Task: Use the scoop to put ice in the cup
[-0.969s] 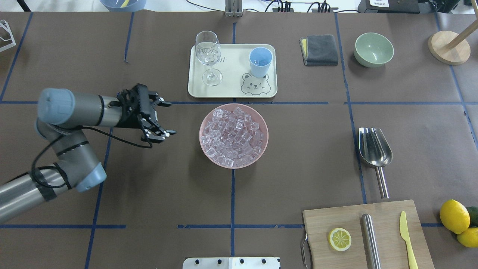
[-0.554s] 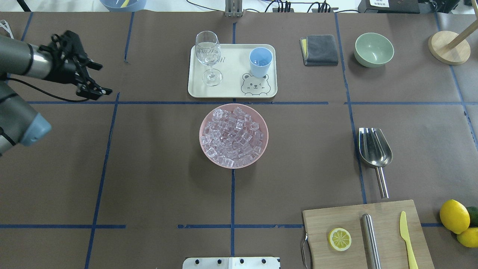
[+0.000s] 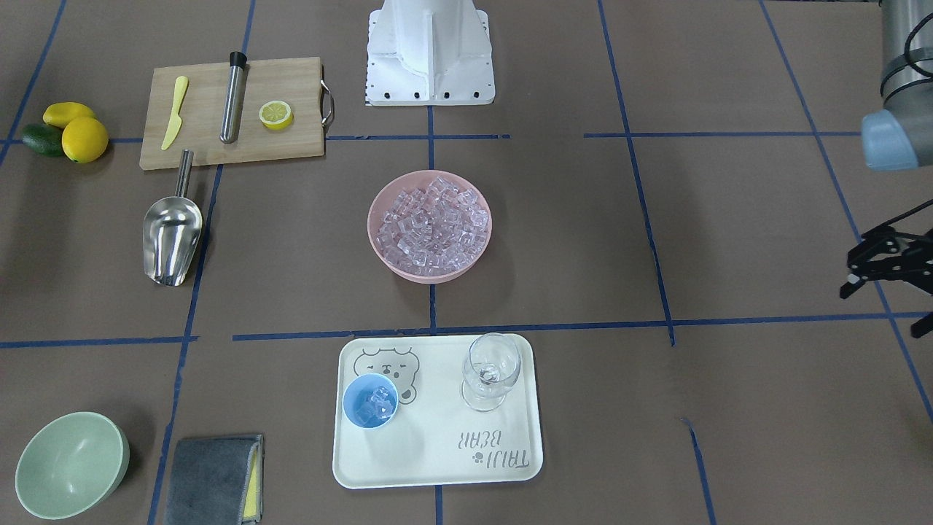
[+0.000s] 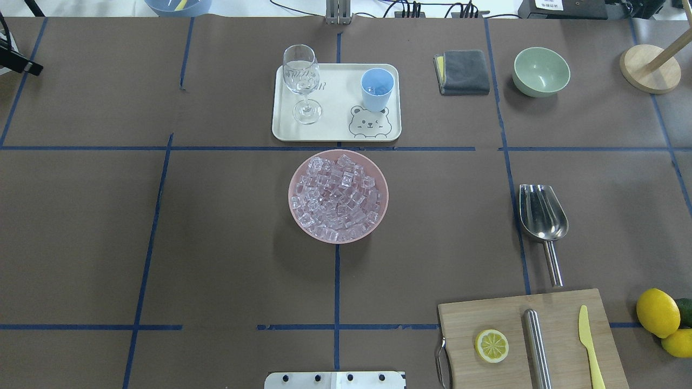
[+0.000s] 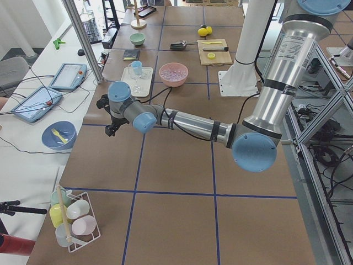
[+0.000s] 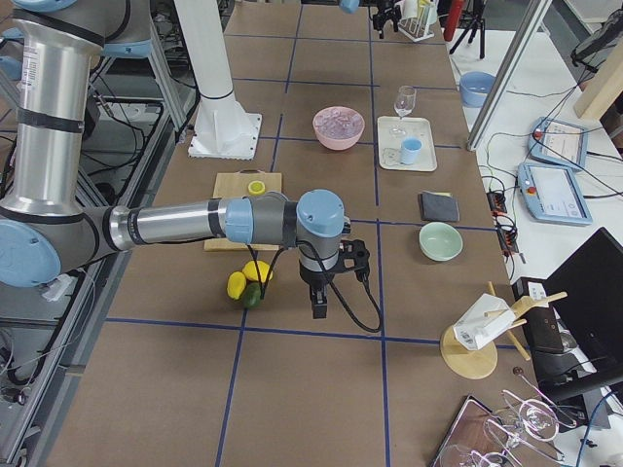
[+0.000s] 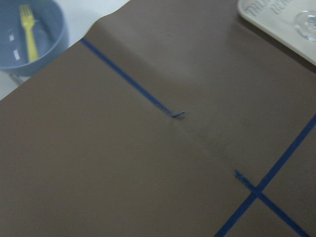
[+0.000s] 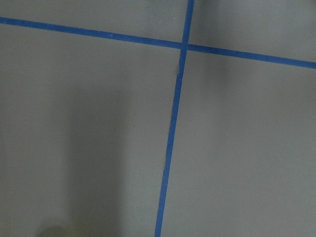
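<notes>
The ice point(image 4: 338, 197) fills a pink bowl point(image 4: 378, 216) at the table's middle, also in the front view point(image 3: 430, 222). The light-blue cup point(image 4: 377, 89) stands on a cream tray point(image 4: 335, 135) and holds a few cubes point(image 3: 375, 402). The steel scoop point(image 4: 542, 213) lies free on the table, its handle toward the cutting board; it also shows in the front view point(image 3: 172, 237). My left gripper point(image 3: 883, 310) is open and empty, far off to the robot's left. My right gripper point(image 6: 321, 292) shows only in the right side view, near the lemons; it is open.
A stemmed glass point(image 4: 303, 81) shares the tray. A grey cloth point(image 4: 462, 72) and a green bowl point(image 4: 541, 71) sit at the back right. A cutting board point(image 4: 519, 335) holds a lemon half, a steel cylinder and a yellow knife. Lemons point(image 4: 657, 313) lie beside it.
My left arm has swung from beside the pink bowl back and out to the far left, almost out of the overhead view. Nothing on the table has moved.
</notes>
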### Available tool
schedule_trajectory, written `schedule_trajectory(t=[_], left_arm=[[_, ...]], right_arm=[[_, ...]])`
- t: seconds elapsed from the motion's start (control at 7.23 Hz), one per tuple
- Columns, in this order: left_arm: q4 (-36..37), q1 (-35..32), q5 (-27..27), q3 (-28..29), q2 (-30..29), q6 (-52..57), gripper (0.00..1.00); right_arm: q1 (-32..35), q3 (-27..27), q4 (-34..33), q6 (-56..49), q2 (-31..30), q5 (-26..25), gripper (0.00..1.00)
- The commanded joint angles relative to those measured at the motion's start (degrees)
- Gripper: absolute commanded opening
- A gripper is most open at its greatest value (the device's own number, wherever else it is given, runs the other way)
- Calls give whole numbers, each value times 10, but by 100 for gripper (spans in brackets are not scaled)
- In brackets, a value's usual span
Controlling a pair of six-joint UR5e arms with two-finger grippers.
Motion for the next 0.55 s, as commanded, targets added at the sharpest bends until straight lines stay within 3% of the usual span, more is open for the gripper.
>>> schedule_trajectory(t=[0.0, 0.28, 0.42], left_arm=[[119, -53, 0, -1, 0, 58, 100], [270, -104, 0, -19, 12, 102, 100], [272, -132, -2, -19, 41, 101, 100]], right_arm=[[-1, -3, 2, 31, 3, -1, 100], [0, 1, 3, 24, 3, -3, 100], [0, 2, 4, 25, 3, -5, 100]])
